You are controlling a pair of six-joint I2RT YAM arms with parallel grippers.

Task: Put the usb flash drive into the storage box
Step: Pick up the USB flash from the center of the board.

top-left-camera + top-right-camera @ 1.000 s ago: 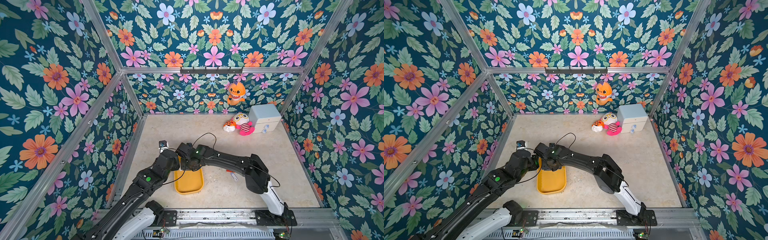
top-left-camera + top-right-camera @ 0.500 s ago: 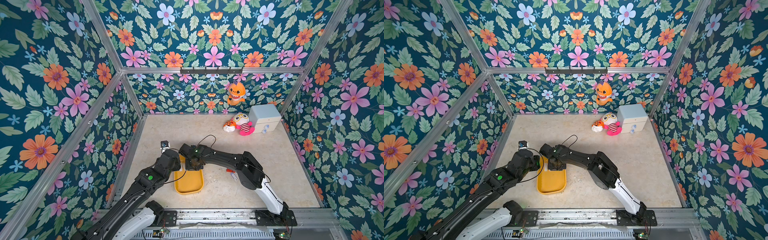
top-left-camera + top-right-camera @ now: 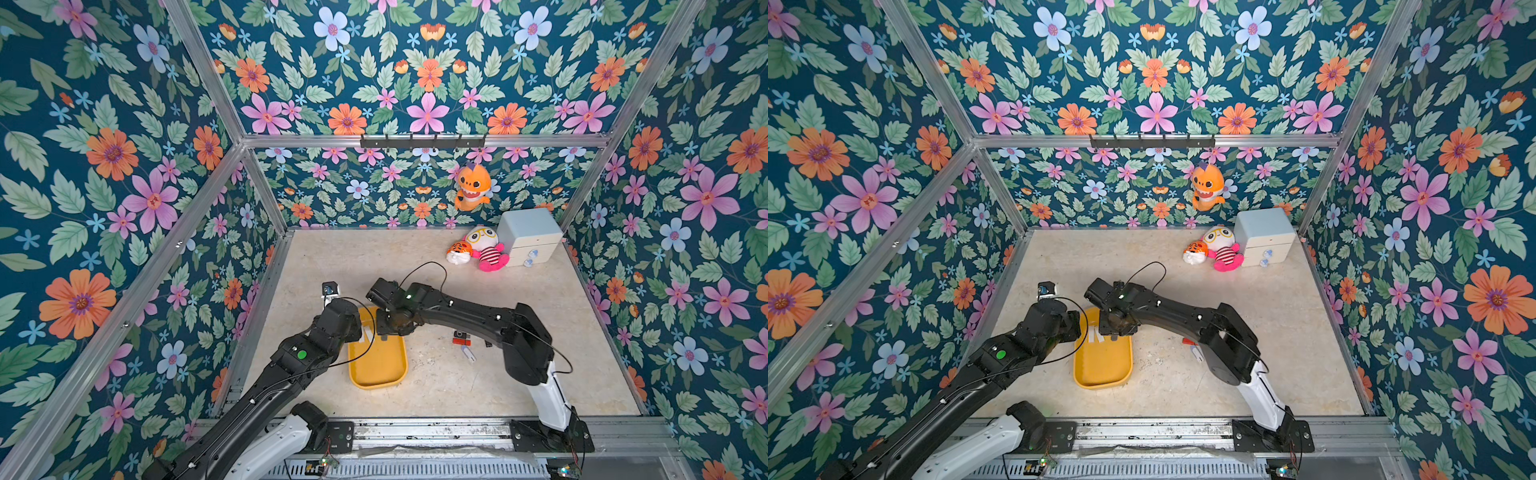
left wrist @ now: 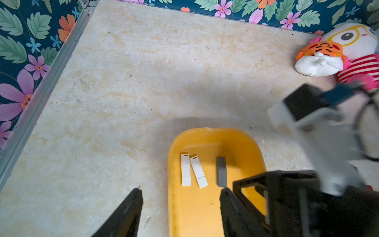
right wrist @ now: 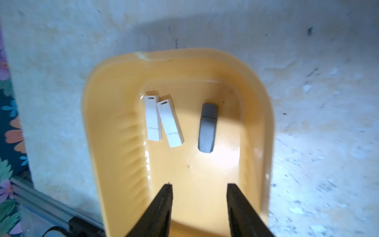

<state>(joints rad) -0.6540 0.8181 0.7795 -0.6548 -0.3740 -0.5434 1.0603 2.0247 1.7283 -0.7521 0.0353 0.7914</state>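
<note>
flower-papered booth with a pale marbled counter [image 3: 478, 291]. the right claw [image 5: 200, 185], pinched shut a second ago, now stands part open and empty over the shallow yellow plastic storage box [image 5: 106, 86]. the small grey usb flash drive [image 5: 207, 127] lies flat inside it, beside two white stick drives [image 5: 152, 119], so that drop looks done. the left claw [image 4: 181, 189] hangs half open and empty over the box's side rim.

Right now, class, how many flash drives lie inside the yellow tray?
3. Two white drives lie side by side toward one long wall of the storage box; one grey drive lies apart, nearer the opposite wall. None seems hidden.
</note>
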